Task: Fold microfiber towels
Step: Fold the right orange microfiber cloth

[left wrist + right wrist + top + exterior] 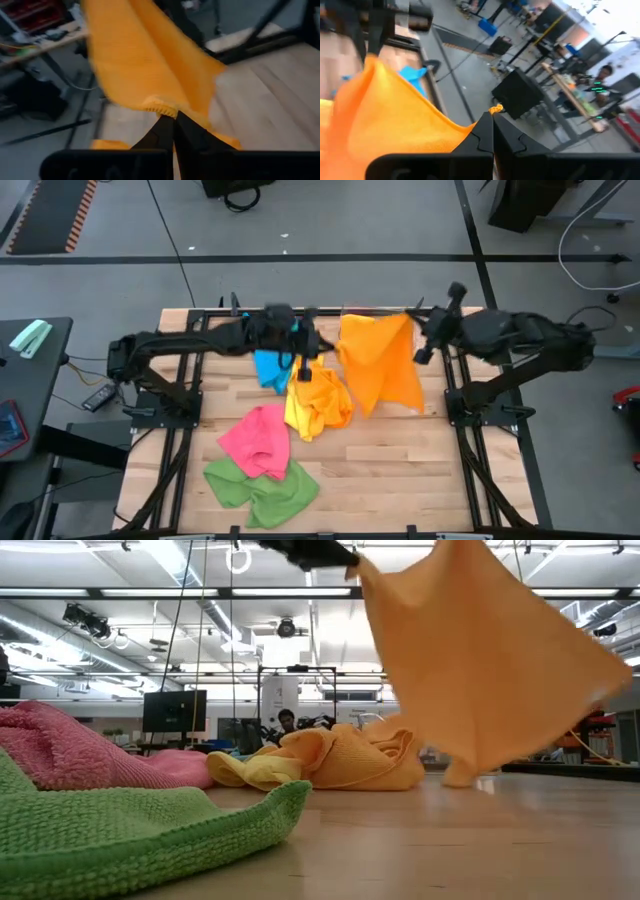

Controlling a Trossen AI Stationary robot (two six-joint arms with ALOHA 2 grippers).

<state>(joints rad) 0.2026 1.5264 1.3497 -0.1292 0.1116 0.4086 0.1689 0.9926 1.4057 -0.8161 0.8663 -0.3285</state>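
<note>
An orange towel (382, 365) hangs spread between my two grippers above the table's far middle; in the low view (480, 660) it hangs as a wide sheet. My left gripper (173, 120) is shut on its upper left corner and my right gripper (492, 122) on its upper right corner. A heap of a yellow and another orange towel (318, 402) lies on the table below, with a blue towel (270, 368) behind it. A pink towel (257, 440) and a green towel (262, 485) lie crumpled near the front left. My left gripper pinches the orange towel's hemmed edge at a top corner (161, 106) between its two shut fingers; the low view shows that corner (358, 568) held high. The towel hangs below the hold. My right gripper pinches the other top corner (495, 108) between its two shut fingers, only a small tip of cloth showing past them. The top edge (378, 318) runs between the two holds, and the sheet hangs below it.
Bare wooden tabletop (400, 470) lies at the front right. Black frame rails (470, 420) run along both sides of the table. In the low view the hanging towel's lowest corner (460, 775) comes close to the tabletop; whether it touches, I cannot tell.
</note>
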